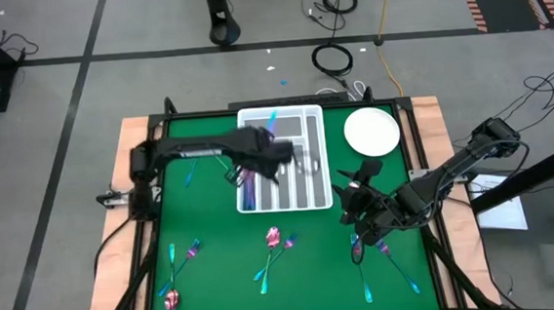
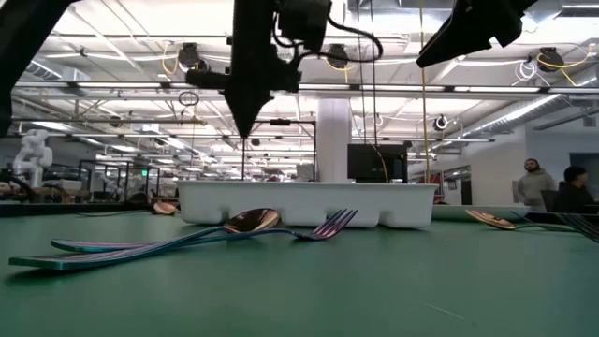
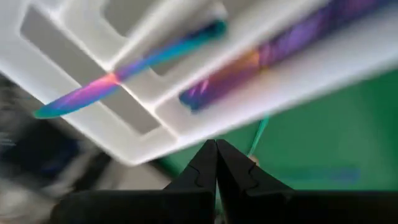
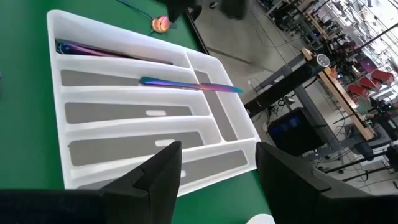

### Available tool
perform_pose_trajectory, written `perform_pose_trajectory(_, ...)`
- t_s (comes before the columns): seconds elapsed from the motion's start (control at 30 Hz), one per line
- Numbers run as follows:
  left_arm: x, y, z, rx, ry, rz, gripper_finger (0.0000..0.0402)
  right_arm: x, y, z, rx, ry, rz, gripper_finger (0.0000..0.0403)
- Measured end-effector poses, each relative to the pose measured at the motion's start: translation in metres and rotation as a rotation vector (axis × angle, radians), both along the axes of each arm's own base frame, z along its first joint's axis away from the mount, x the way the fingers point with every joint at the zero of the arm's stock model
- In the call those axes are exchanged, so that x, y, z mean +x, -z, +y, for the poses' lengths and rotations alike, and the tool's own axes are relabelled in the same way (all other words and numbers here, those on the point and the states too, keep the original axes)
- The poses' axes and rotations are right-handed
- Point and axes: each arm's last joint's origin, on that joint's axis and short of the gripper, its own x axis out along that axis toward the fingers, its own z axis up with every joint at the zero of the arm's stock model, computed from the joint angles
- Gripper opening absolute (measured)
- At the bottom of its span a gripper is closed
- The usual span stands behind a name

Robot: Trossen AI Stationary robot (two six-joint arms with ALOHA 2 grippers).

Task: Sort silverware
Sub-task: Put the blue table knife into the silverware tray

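Over the white tray's (image 1: 321, 157) left compartments, left gripper (image 1: 242, 169) hovers with fingers pressed together and empty; several pieces lie in the tray (image 4: 186, 84), so likely a drop-off step. Most silverware (image 1: 274, 248) lies loose on the green mat near the front edge. Right gripper (image 1: 359, 208), fingers apart, waits beside the tray; next move needs another pick.

The white compartmented tray (image 4: 149, 112) lies on the green tabletop (image 4: 25, 124). One iridescent knife (image 4: 189, 85) rests across a divider, its tip reaching into the short end compartment. Purple silverware (image 4: 93, 50) lies in the outermost long compartment. Beyond the tray, a pink spoon (image 4: 160, 23) lies on the tabletop. The right tool (image 4: 217, 168) has its 2 dark fingers (image 4: 163, 171) spread apart, holding nothing.
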Motion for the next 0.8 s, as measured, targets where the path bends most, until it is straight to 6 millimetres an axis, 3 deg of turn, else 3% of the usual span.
perform_pose_trajectory(0.2, -0.010, -0.041, 0.044, -0.300, -0.391, -0.468, 0.0003, 0.000, 0.000, 0.000, 0.000, 0.000, -0.001, 0.0194)
perform_pose_trajectory(0.3, -0.016, -0.055, 0.066, -0.289, -0.634, -0.651, 0.0003, 0.000, 0.000, 0.000, 0.000, 0.000, -0.001, 0.0194)
perform_pose_trajectory(0.37, -0.021, -0.060, 0.082, -0.223, -0.887, -0.758, 0.0005, 0.000, 0.000, 0.000, 0.000, 0.000, -0.001, 0.0194)
perform_pose_trajectory(0.5, -0.032, -0.054, 0.107, -0.237, -1.193, -0.805, 0.0030, 0.000, 0.000, 0.000, 0.000, 0.000, -0.001, 0.0194)
perform_pose_trajectory(0.8, -0.040, -0.028, 0.116, -0.289, -1.454, -0.760, 0.0137, 0.000, 0.000, 0.000, 0.000, 0.000, 0.000, 0.0194)
